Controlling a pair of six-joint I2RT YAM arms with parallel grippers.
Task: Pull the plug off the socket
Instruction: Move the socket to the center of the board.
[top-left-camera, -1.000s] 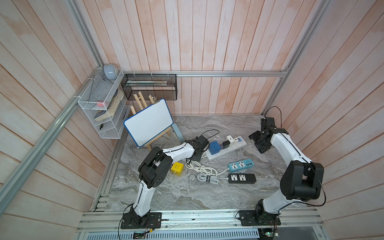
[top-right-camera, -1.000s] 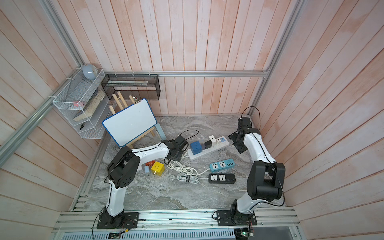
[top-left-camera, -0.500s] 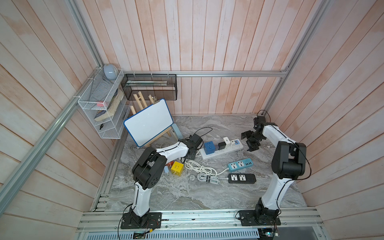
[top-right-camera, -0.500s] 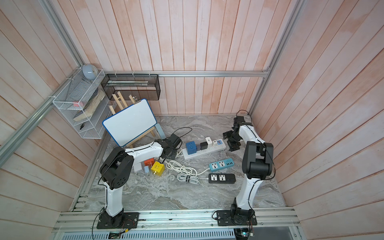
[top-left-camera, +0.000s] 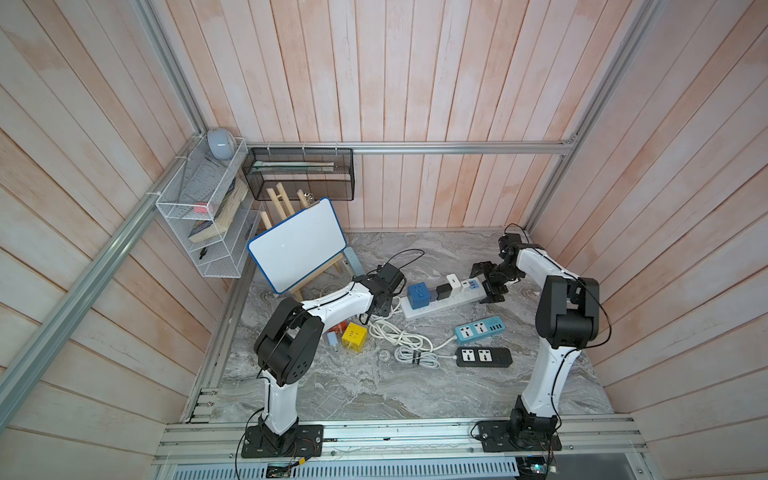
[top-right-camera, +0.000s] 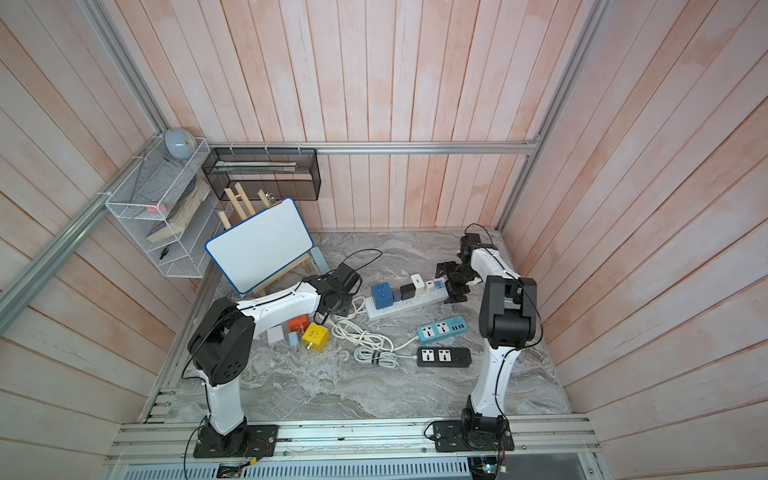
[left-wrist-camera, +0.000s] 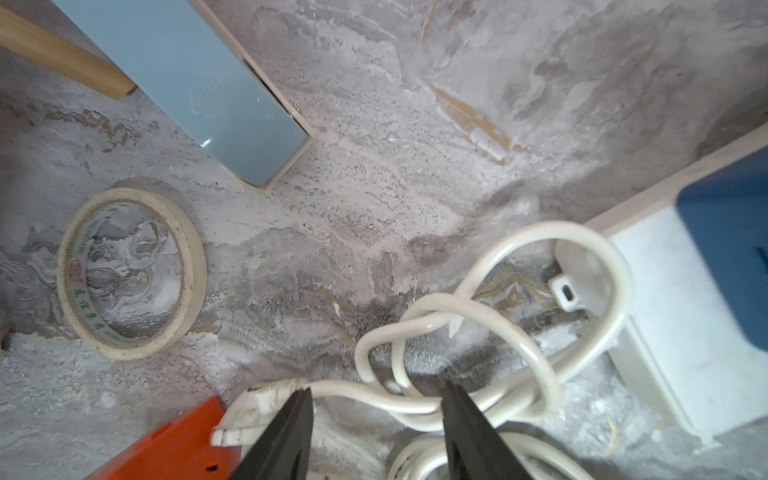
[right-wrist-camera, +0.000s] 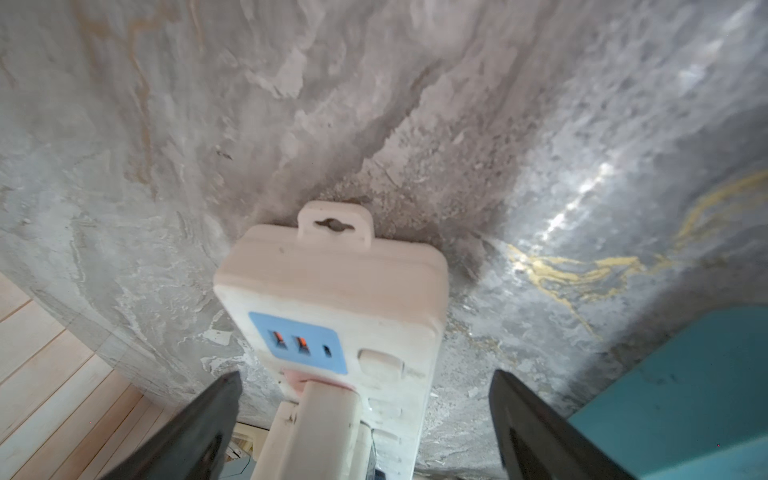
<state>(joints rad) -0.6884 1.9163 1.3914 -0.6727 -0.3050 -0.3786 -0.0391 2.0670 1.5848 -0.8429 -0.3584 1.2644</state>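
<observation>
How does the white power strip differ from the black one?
The white strip is longer than the black strip. The white strip carries a blue cube, a black plug and a white plug; the black strip's sockets are empty. Both lie flat on the table.

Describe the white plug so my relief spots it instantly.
From the whiteboard, look across the marble table to the long white power strip. The white plug stands upright nearest its blue USB panel; its neighbours are a black plug and a blue cube.
</observation>
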